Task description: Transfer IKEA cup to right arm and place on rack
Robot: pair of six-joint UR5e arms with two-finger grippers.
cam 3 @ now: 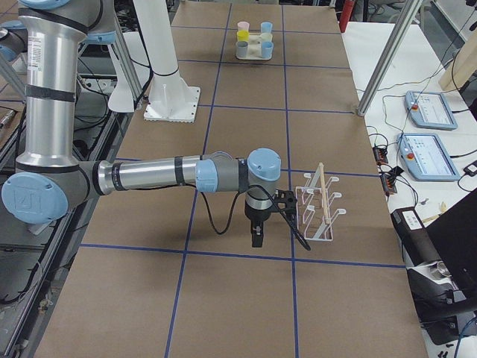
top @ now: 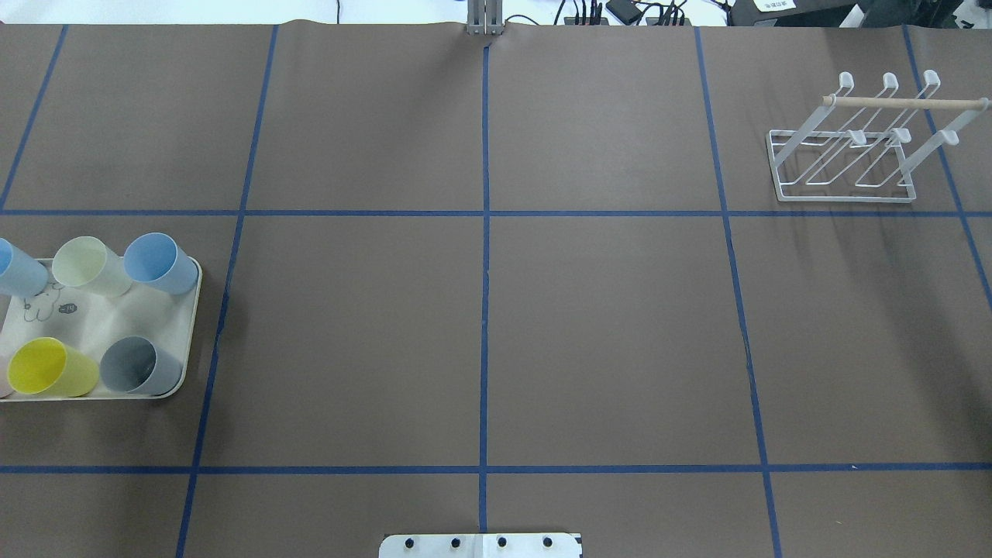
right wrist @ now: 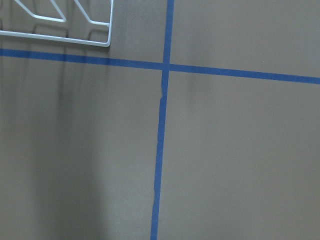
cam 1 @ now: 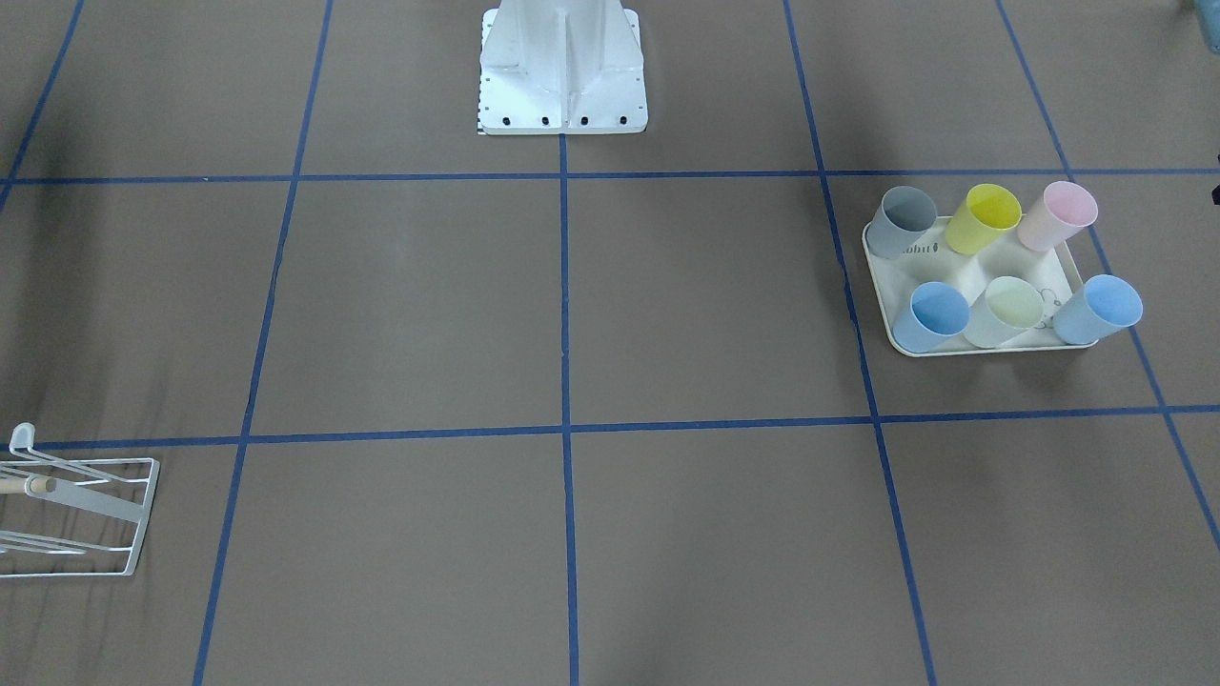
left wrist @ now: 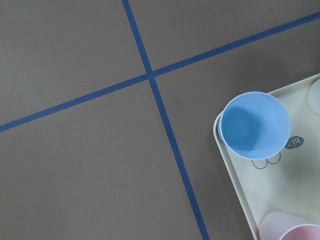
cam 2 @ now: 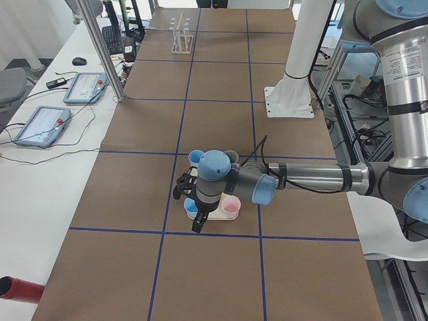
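Observation:
Several pastel IKEA cups (cam 1: 986, 217) stand upright on a cream tray (cam 1: 963, 272) at my left end of the table; none is held. The left wrist view looks straight down on a blue cup (left wrist: 255, 125) at the tray's corner (left wrist: 290, 190). My left gripper (cam 2: 198, 225) hangs over that tray (top: 101, 318) and shows only in the exterior left view, so I cannot tell its state. The white wire rack (top: 845, 155) with its wooden dowel stands at the far right. The right arm (cam 3: 149, 175) holds its gripper (cam 3: 257, 237) just beside the rack (cam 3: 317, 209); state cannot be told.
The white robot base (cam 1: 562, 67) is bolted at mid-table on the robot's side. Brown table surface with blue tape lines lies between tray and rack. Tablets (cam 3: 428, 108) and cables sit on a side bench, with metal frame posts (cam 2: 100, 47) along the table edge.

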